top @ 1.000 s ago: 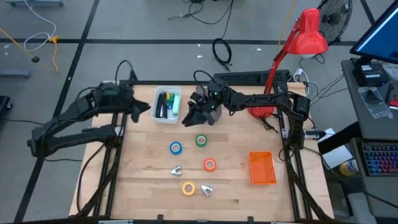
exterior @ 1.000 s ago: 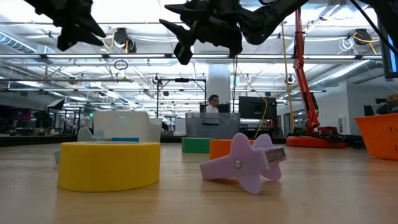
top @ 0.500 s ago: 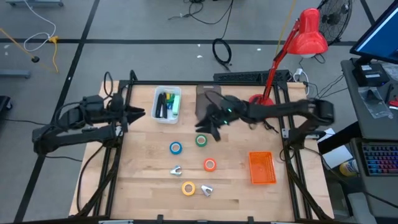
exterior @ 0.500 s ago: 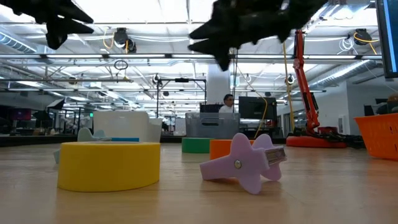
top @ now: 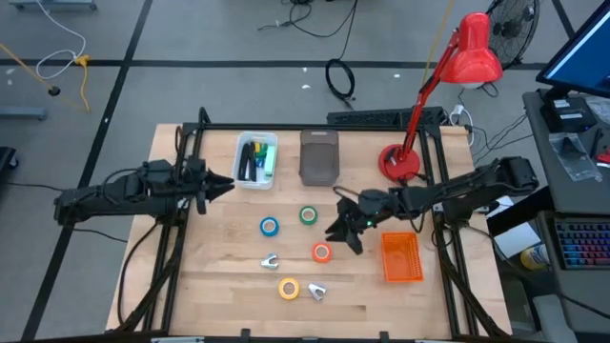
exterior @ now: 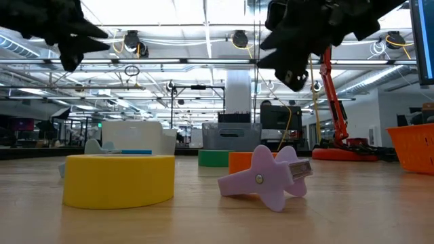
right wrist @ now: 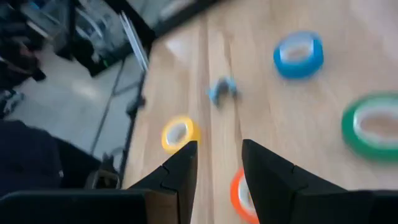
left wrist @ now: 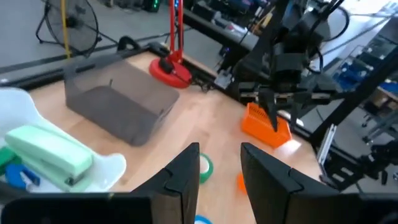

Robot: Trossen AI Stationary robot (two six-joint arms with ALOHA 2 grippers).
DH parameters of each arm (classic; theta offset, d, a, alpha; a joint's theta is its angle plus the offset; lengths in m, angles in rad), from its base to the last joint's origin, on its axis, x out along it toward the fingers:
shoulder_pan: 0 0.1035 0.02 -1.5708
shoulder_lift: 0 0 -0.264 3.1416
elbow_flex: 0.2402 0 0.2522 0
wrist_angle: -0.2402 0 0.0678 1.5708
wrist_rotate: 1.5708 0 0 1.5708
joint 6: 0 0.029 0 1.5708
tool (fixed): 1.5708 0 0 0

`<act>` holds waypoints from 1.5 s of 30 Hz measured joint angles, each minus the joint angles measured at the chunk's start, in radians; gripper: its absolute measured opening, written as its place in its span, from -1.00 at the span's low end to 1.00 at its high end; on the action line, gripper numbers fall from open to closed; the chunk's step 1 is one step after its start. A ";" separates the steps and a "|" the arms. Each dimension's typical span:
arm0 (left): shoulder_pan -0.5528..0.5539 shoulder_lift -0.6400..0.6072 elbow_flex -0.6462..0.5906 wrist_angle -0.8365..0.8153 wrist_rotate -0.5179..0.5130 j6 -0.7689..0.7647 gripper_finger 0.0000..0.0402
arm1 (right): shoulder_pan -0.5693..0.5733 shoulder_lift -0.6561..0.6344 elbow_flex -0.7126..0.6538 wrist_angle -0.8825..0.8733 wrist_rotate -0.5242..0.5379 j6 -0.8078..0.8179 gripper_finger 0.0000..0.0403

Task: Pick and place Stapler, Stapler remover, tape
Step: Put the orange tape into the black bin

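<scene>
Four tape rolls lie flat on the wooden table: blue [top: 270, 227], green [top: 308, 215], orange [top: 321, 252] and yellow [top: 288, 288]. A blue staple remover [top: 271, 260] and a purple one [top: 317, 292] lie among them. Staplers, one green [left wrist: 43, 152], sit in the white bin [top: 255, 159]. My right gripper [top: 341, 229] hangs open above the table, just right of the green and orange rolls; its wrist view shows the orange roll [right wrist: 245, 196] right in front of the fingers. My left gripper [top: 221, 181] is open in the air beside the white bin.
A grey bin [top: 319, 157] stands at the far edge next to the white bin. An orange basket [top: 401, 257] sits right of the tapes, and a red lamp's base [top: 400, 162] is at the far right. Bare wood lies along the near edge.
My right gripper has swung from above the grey bin at the far edge toward the near and right, coming over the spot beside the green and orange rolls. The grey bin now shows uncovered. The tapes and staple removers have stayed where they were.
</scene>
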 joint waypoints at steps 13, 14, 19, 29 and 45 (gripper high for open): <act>-0.066 -0.078 -0.056 -0.017 -0.094 -0.024 -0.41 | 0.014 0.146 0.177 -0.334 -0.035 -0.035 -0.41; -0.066 -0.078 -0.056 -0.017 -0.094 -0.027 -0.41 | 0.015 0.162 0.197 -0.373 -0.043 -0.053 -0.40; -0.069 -0.078 -0.056 -0.027 -0.094 -0.032 -0.41 | 0.014 0.217 0.243 -0.395 -0.087 -0.096 -0.39; -0.069 -0.078 -0.056 -0.068 -0.095 -0.042 -0.41 | 0.012 0.223 0.240 -0.380 -0.082 -0.034 -0.39; -0.070 -0.078 -0.056 -0.063 -0.097 -0.029 -0.41 | 0.021 0.223 0.239 -0.344 -0.031 -0.241 -0.54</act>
